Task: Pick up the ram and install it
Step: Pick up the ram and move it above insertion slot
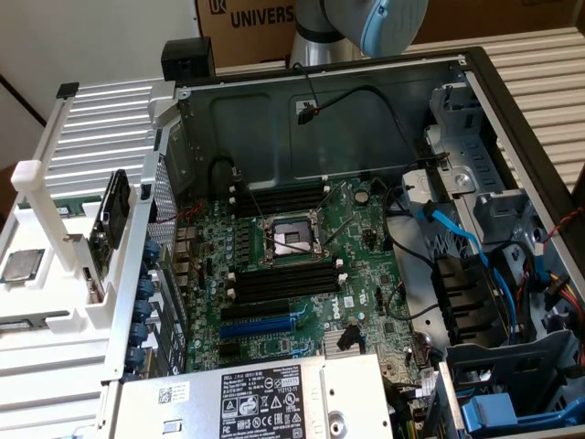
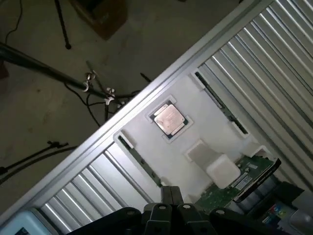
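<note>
Open PC case [image 1: 256, 110] w/ mobo [image 1: 356, 224] exposed, robot arm [image 1: 384, 18] above far wall.

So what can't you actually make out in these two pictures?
- Exterior view: the grey-blue robot arm is cut off by the top edge.
- Exterior view: print on the silver metal box's white label is too small to read.
- Wrist view: the long thin dark ram stick sits edge-on in the white moulded tray, chips and label hidden.
- Wrist view: the square silver processor chip has markings too small to read.
</note>
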Robot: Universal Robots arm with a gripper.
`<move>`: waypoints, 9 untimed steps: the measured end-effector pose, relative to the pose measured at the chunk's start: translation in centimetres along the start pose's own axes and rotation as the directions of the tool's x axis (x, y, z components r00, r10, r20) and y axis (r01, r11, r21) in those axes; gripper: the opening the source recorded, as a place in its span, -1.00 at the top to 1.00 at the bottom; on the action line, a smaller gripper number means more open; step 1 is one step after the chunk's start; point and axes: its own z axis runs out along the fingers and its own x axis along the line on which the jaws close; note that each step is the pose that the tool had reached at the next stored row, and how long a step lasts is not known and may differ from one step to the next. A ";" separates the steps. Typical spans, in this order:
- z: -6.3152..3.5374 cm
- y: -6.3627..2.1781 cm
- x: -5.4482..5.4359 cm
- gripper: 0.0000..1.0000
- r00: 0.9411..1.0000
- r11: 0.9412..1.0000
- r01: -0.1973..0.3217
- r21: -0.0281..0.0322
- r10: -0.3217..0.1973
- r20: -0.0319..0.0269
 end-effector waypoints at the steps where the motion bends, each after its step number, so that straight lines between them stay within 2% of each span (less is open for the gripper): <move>1: 0.01 0.00 0.0 0.80 1.000 1.000 0.019 -0.001 -0.019 0.000; 2: 0.03 0.00 0.0 0.80 0.998 0.998 0.055 -0.001 -0.055 0.000; 4: 0.05 0.00 0.0 0.80 0.996 0.996 0.091 -0.002 -0.091 0.000; 6: 0.09 0.00 0.0 0.80 0.987 0.987 0.163 -0.004 -0.163 0.000; 9: 0.12 0.00 0.0 0.80 0.976 0.976 0.217 -0.006 -0.217 0.000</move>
